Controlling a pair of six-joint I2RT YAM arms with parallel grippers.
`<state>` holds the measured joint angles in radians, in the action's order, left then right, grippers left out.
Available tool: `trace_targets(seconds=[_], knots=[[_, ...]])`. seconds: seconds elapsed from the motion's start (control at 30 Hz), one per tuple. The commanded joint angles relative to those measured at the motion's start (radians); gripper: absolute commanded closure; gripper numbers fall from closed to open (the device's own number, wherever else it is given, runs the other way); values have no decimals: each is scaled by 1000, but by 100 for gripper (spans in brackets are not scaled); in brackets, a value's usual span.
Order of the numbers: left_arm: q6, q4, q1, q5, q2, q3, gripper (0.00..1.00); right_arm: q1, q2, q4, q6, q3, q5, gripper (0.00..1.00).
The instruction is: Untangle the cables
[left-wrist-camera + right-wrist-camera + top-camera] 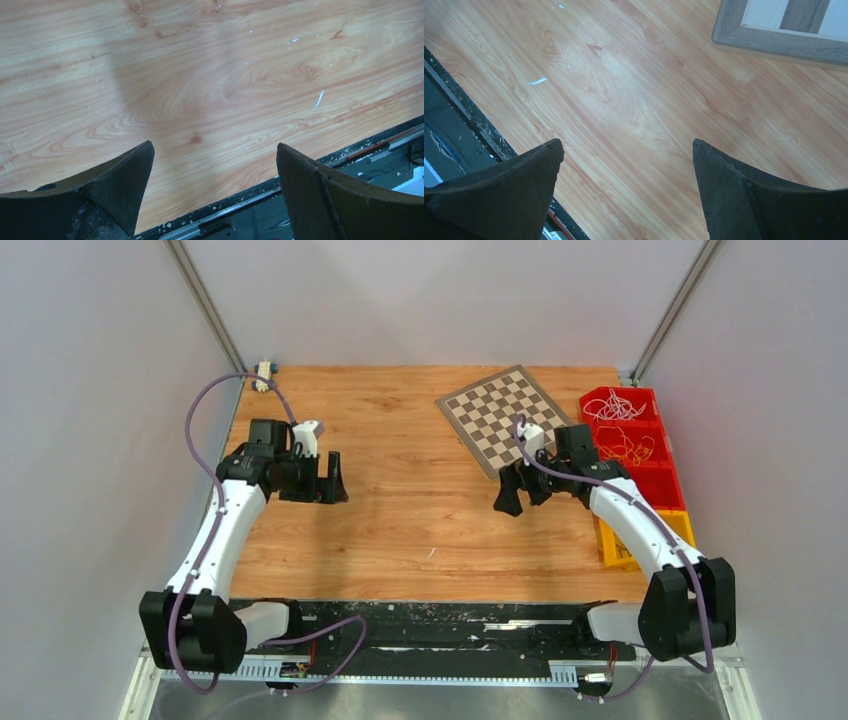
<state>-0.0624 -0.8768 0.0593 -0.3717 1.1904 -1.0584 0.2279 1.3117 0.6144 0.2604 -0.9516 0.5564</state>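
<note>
The cables lie in red bins at the far right: thin white wires (613,406) curl in the back bin, and yellow-orange wires (630,446) loop in the bin in front of it. My right gripper (521,493) hovers over bare wood left of those bins, open, nothing between its fingers (716,170). My left gripper (333,480) hangs over the left half of the table, also open and empty, far from the cables. Neither wrist view shows any cable.
A wooden chessboard (500,415) lies tilted at the back, its corner (774,40) just beyond my right gripper. More red and yellow bins (650,505) run down the right edge. A black rail (300,180) borders the table's near edge.
</note>
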Motion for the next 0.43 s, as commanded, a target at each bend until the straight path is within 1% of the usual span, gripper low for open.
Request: trace_targets(seconds=[0.0, 0.13, 0.23, 0.4], knots=[[-41, 75, -4, 24, -30, 32, 0, -12, -51, -76, -24, 29, -18, 0], [-47, 80, -4, 24, -2, -4, 0, -46, -23, -82, -32, 2, -4, 0], [-51, 80, -4, 40, 28, -26, 0, -49, 5, -85, -32, -32, 2, 0], [-49, 79, -4, 27, 33, -42, 0, -49, 34, -95, -47, -55, 35, 0]])
